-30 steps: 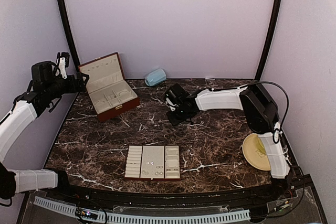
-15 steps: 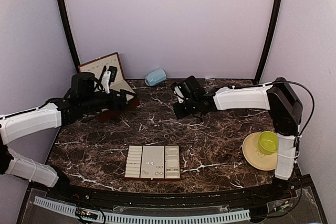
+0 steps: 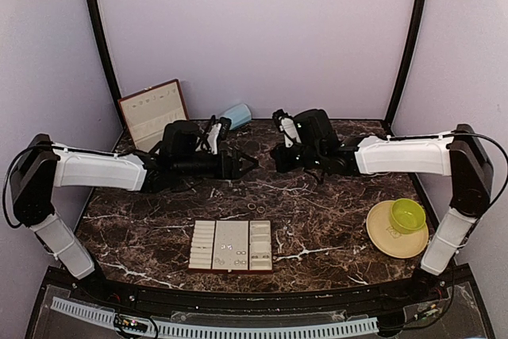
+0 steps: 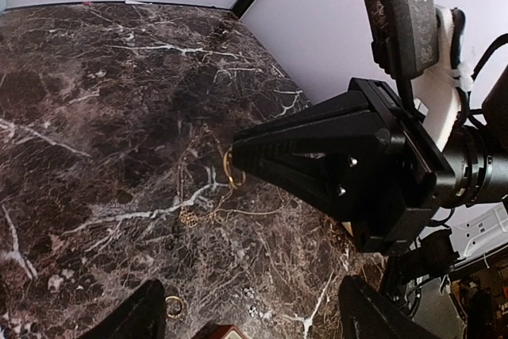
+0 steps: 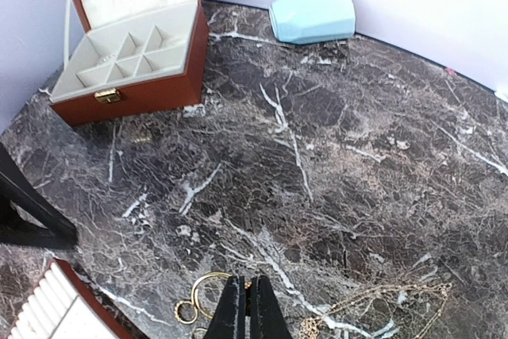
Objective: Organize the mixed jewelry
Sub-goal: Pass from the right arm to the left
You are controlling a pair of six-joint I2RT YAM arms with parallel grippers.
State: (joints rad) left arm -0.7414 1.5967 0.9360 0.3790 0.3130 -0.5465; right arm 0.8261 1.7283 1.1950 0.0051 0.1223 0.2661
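Note:
Loose gold jewelry lies on the dark marble: two small rings [image 3: 254,206], a ring [image 4: 173,305], a thin chain [image 4: 190,213] and two tiny studs [image 4: 248,291]. My right gripper [image 5: 246,307] is shut, and a gold hoop [image 5: 190,291] curves out from its tips; the left wrist view shows that hoop [image 4: 228,171] at the black tip. A small ring [image 5: 186,312] and the chain [image 5: 373,307] lie nearby. My left gripper [image 4: 258,319] is open and empty, above the studs, facing the right gripper [image 3: 279,156]. The cream-lined tray [image 3: 202,245] holds several small pieces.
The red-brown box [image 5: 135,97] stands open at the back left, largely behind my left arm in the top view, its lid [image 3: 151,110] upright. A light-blue case [image 3: 236,115] lies by the back wall. A yellow plate [image 3: 381,232] with a green bowl [image 3: 406,213] sits at the right.
My left arm has swung from the far left to the middle, in front of the box. My right arm has straightened, its gripper moving slightly right and back, uncovering the green bowl.

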